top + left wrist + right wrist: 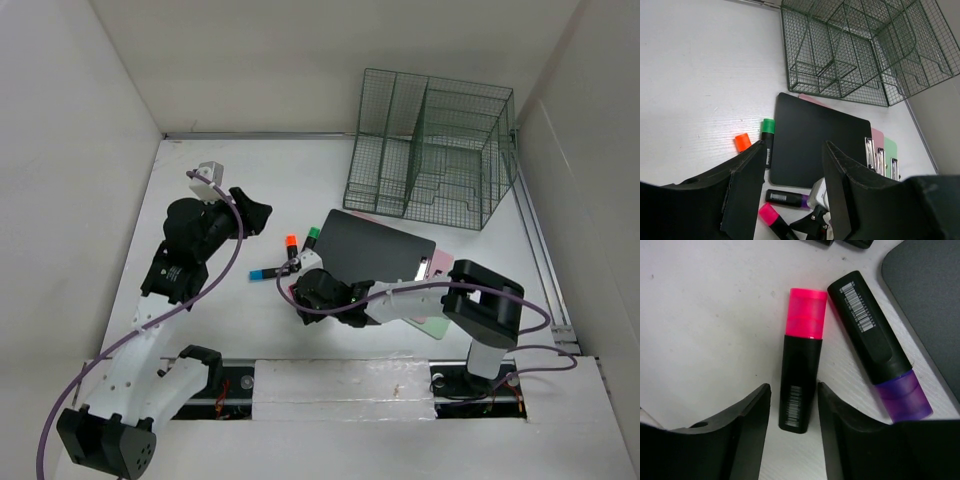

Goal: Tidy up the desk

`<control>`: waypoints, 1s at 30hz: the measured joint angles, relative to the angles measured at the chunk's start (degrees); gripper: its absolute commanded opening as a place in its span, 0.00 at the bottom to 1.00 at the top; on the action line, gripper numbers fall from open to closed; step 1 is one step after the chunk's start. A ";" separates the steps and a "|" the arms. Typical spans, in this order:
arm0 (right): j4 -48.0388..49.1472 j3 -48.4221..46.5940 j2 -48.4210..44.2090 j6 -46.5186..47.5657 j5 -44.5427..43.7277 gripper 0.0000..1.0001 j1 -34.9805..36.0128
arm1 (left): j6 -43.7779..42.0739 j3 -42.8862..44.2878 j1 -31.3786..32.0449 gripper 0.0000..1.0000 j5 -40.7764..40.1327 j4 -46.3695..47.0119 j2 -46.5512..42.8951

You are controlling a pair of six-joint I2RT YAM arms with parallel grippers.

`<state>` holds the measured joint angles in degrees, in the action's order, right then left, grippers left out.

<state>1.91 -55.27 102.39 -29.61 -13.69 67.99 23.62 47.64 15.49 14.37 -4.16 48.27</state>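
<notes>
Presently we note the right gripper (pixel 792 392) low over the white desk (pixel 705 315), which lies under everything. Its jaws stand parted astride the pink highlighter (pixel 801 375) at its black barrel, not clamped; we judge it aligned for pickup. The left gripper (pixel 793 147) hangs spread and empty, probably to keep clear.

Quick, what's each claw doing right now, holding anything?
Left gripper: open, holding nothing.
Right gripper: open, straddling the pink highlighter, not clamped on it.
</notes>
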 measured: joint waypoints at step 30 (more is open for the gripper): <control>6.86 0.85 -23.26 1.16 -1.42 0.09 -18.47 | 0.87 0.00 0.00 0.44 -1.75 0.00 -0.94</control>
<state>8.78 -54.41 79.13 -28.45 -15.11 49.52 24.49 47.64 15.49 12.62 -4.16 47.33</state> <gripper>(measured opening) 0.334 0.444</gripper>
